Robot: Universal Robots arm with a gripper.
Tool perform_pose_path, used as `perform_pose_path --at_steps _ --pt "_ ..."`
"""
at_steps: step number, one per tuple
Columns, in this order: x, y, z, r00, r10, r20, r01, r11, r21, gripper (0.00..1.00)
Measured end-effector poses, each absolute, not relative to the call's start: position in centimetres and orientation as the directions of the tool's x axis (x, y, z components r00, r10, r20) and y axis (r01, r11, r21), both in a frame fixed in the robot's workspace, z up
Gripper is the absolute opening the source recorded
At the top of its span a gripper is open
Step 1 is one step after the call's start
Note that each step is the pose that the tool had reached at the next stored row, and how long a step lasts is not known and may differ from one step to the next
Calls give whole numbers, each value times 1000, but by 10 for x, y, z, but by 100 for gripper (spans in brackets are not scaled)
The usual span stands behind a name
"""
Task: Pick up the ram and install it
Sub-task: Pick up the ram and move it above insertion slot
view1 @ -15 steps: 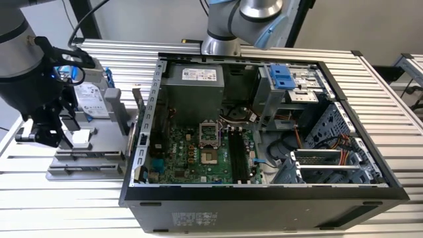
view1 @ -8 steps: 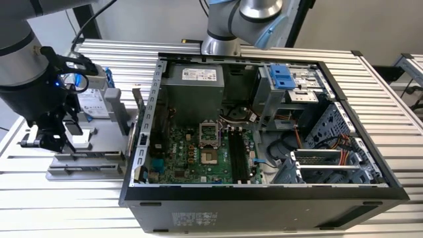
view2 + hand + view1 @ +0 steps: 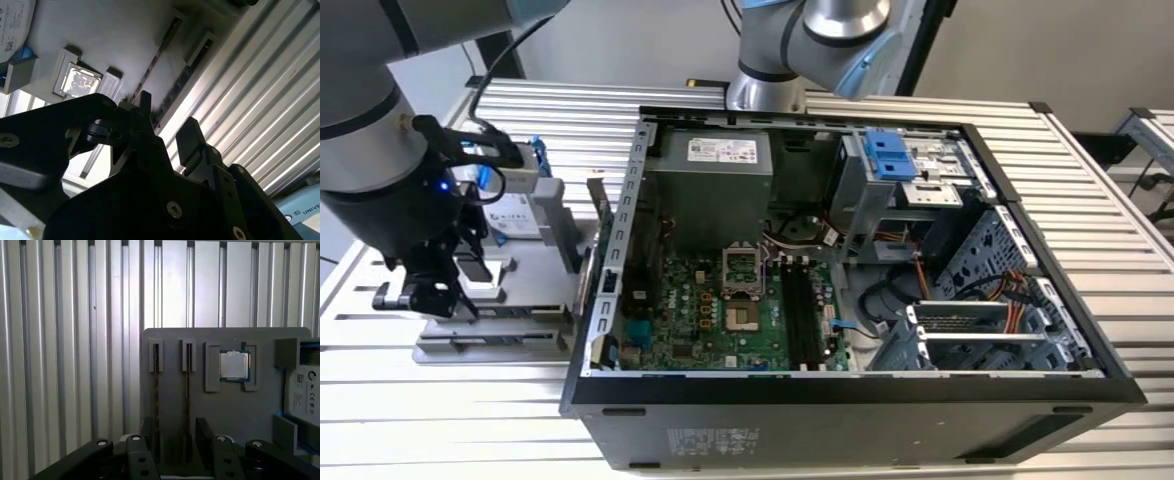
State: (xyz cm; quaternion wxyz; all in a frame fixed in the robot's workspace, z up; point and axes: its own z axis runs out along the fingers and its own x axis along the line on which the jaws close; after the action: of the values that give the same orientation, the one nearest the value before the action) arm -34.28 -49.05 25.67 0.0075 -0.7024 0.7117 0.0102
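The ram (image 3: 188,382) is a thin dark stick standing on edge in a slot of the grey holder (image 3: 225,415). In the second wrist view the ram (image 3: 181,80) runs toward the gap between the fingers. My gripper (image 3: 176,442) is open just above the holder, its fingers to either side of that slot's line, and nothing is held. A second slot (image 3: 156,382) beside it also holds a thin dark strip, under one finger (image 3: 149,437). In the exterior view my gripper (image 3: 434,298) hangs over the holder (image 3: 494,335), to the left of the open computer case (image 3: 854,395).
A processor chip (image 3: 234,364) and a hard drive (image 3: 304,390) sit in the same holder. Inside the case, the black memory slots (image 3: 807,315) lie on the green motherboard (image 3: 707,320), with cables and a drive cage (image 3: 987,270) toward the exterior view's right. The ribbed metal table (image 3: 454,420) surrounds everything.
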Motion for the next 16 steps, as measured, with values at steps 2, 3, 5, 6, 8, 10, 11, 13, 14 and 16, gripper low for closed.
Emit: perform_pose_path --at_steps 2,3,5,6,8,10,11,13,14,16 --pt "-343 -491 253 -13 -1000 -25 -1000 13 4 100" --pt "-343 -491 251 -13 -1000 -25 -1000 13 4 100" --pt "-342 -492 248 -13 -1000 -25 -1000 13 4 100" --pt "-342 -493 247 -13 -1000 -25 -1000 13 4 100" --pt "-342 -495 243 -13 -1000 -25 -1000 13 4 100" --pt "-342 -496 240 -13 -1000 -25 -1000 13 4 100" --pt "-342 -496 238 -14 -1000 -25 -1000 14 4 100" --pt "-342 -496 234 -15 -1000 -25 -1000 15 4 100" --pt "-342 -496 232 -16 -1000 -25 -1000 16 4 100" --pt "-342 -496 229 -19 -1000 -25 -1000 19 4 100"
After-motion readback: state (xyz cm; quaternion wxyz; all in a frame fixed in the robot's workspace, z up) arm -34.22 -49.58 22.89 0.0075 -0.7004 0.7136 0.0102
